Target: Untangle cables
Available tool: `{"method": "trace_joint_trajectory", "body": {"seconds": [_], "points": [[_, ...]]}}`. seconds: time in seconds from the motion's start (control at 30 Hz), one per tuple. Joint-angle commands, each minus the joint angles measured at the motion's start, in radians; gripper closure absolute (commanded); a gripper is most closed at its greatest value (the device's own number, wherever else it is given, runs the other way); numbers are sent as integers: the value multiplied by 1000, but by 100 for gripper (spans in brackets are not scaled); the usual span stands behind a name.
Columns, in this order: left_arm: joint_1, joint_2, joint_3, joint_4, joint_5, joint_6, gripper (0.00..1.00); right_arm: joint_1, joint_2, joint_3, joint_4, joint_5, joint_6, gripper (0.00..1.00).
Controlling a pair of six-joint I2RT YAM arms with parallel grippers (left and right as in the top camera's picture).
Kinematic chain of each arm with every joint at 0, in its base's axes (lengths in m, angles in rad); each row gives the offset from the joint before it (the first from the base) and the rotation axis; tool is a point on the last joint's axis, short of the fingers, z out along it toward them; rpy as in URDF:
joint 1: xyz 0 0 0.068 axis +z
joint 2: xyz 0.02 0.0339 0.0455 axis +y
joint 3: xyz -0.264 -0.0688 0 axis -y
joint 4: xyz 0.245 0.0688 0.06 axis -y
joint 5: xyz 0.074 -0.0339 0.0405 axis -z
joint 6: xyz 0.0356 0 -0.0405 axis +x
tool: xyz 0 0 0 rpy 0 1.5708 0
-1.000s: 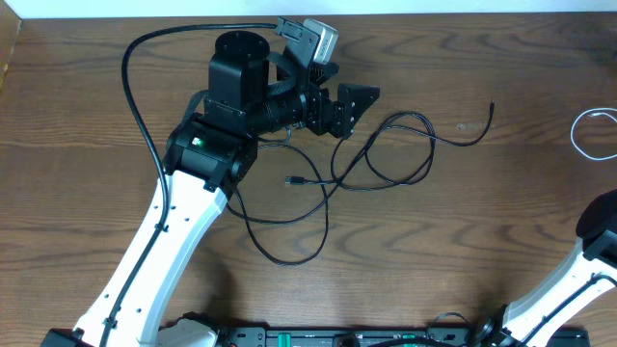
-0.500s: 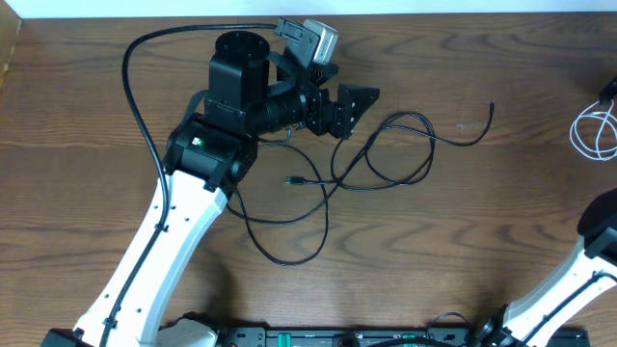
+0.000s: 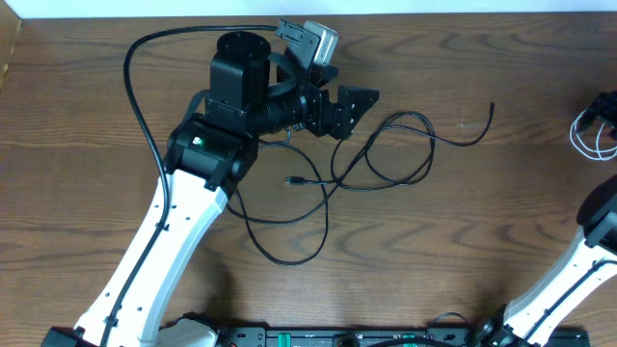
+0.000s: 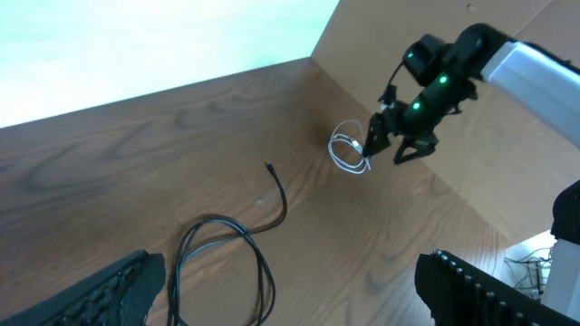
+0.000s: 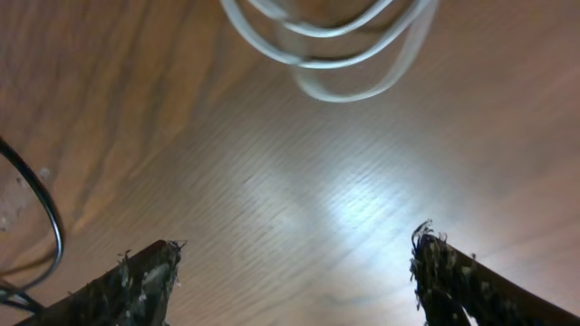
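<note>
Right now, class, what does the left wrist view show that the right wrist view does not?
Left wrist only: the black cable's free end, and the whole right end effector beside the white cable. Right wrist only: that end effector's fingertips close up, spread apart, white loops beyond them. Both: part of the black cable, the white cable and the wooden table.
</note>
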Motion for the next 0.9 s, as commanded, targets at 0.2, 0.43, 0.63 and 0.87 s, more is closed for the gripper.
{"method": "trace_joint_trajectory", "body": {"seconds": [0.2, 0.43, 0.63, 0.87], "points": [[6, 61, 15, 0, -5, 5, 7, 23, 11, -162, 79, 114, 90, 23], [6, 61, 15, 0, -5, 6, 7, -28, 11, -273, 240, 107, 122, 50], [6, 63, 15, 0, -6, 6, 7, -72, 11, -277, 303, 108, 122, 57], [6, 63, 15, 0, -6, 6, 7, -79, 18, -303, 418, 106, 122, 51]]}}
